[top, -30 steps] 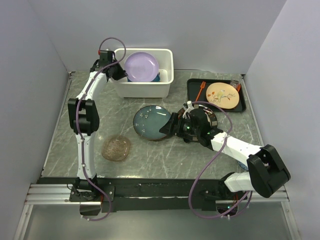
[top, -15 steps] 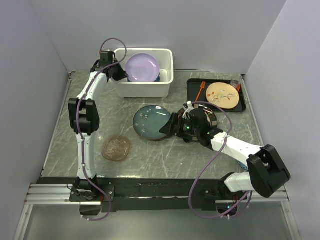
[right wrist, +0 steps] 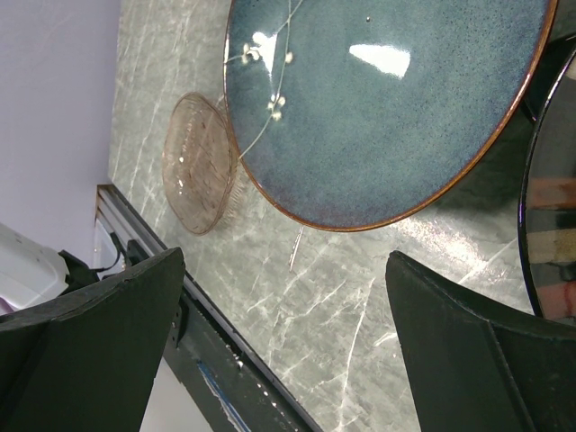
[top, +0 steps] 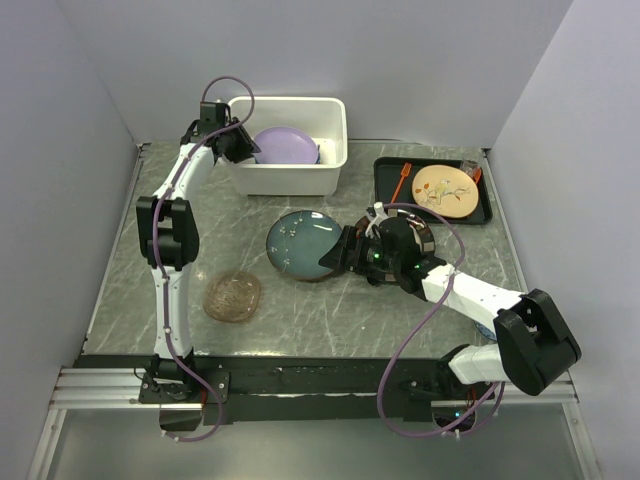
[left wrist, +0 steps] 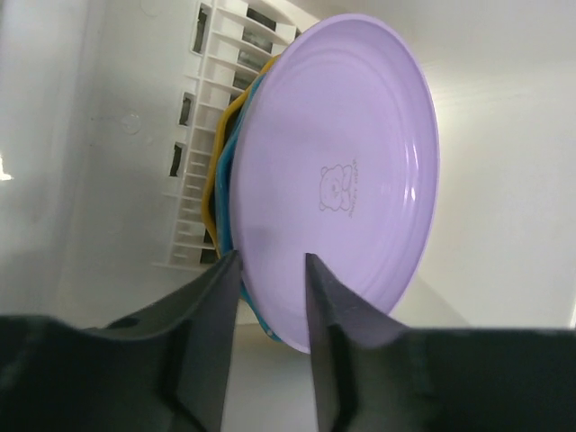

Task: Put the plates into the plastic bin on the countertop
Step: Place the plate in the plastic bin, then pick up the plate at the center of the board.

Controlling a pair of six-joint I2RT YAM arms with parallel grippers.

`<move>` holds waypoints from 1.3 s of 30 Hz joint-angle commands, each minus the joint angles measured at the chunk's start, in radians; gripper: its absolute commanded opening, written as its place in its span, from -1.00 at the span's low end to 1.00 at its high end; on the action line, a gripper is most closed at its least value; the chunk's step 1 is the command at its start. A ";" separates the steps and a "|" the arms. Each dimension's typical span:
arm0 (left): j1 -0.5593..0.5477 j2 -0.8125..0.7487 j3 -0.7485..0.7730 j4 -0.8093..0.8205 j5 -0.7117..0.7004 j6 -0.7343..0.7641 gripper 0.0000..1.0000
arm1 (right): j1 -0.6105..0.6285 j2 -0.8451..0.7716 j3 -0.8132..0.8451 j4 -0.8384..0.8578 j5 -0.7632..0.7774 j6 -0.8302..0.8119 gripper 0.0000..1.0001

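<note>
Left gripper [left wrist: 272,261], jaws slightly parted, sits at the lavender plate [left wrist: 342,171] in the plastic bin [top: 285,180]. Right gripper [right wrist: 283,261], spread wide, faces the dark teal plate [right wrist: 387,99].

My top cam sits high at the near side, angled down and forward, far enough back to take in the whole worktop [top: 330,310] wall to wall. Left wrist cam looks out past the left hand [left wrist: 270,261] into the white bin [left wrist: 117,135], very close, and the lavender plate [left wrist: 342,171] fills the middle of the frame. Right wrist cam looks past the right hand [right wrist: 283,270], low over the worktop, close on the dark teal plate [right wrist: 378,108] and amber glass plate [right wrist: 198,162]. Top cam shares the bin and lavender plate with left wrist, and the other two plates with right wrist.
</note>
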 commanded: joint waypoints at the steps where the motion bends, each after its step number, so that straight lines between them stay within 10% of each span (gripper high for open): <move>1: 0.003 -0.050 0.055 0.021 0.020 0.033 -0.10 | 0.005 -0.030 0.011 0.008 0.001 -0.014 1.00; 11: 0.003 -0.217 0.059 0.025 -0.006 0.068 0.44 | 0.005 -0.054 0.002 0.007 0.004 -0.009 1.00; 39: -0.158 -0.861 -0.884 0.057 0.028 0.108 0.50 | 0.003 -0.010 0.106 -0.091 0.024 -0.070 1.00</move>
